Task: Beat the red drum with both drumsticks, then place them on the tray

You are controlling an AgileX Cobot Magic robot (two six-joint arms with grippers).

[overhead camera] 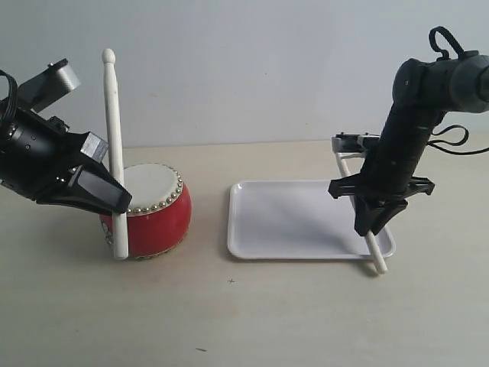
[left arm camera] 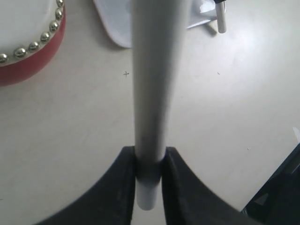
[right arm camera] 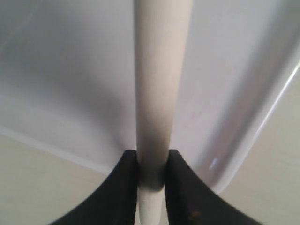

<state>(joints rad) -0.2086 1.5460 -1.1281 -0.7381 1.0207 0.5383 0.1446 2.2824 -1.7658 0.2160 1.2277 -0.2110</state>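
Table (overhead camera: 267, 313) carries everything.

Tray (overhead camera: 306, 256) lies flat under and ahead of the right fingers (overhead camera: 374, 218). It has nothing resting flat in it.

Drum (overhead camera: 157, 214) sits on the table just behind the left fingers (overhead camera: 95, 191), skin up. Nothing touches the skin.

Left stick (overhead camera: 113, 115) is upright, pinched low on its shaft. The round tip is high above the fingers. The butt hangs below them, just in front of the drum's side; can't tell if it touches the table. In the left wrist view both fingers (left arm camera: 117, 187) are closed tight on the stick (left arm camera: 150, 93), with a short stub past them. Held low for swing length, I'd judge, but vertical like this it is not aimed at the skin.

Right stick (overhead camera: 377, 260) slopes down steeply. Its long end runs ahead of the fingers along the tray's right side. Its short end pokes out below them, past the tray's near corner. In the right wrist view the fingers (right arm camera: 117, 187) are clamped on the stick (right arm camera: 157, 84), tray floor beyond, rim just by the fingertips. The low pose reads as the set-down step, right arm first.

Risk: the short end overhangs the rim, so the stick may roll out if let go here.
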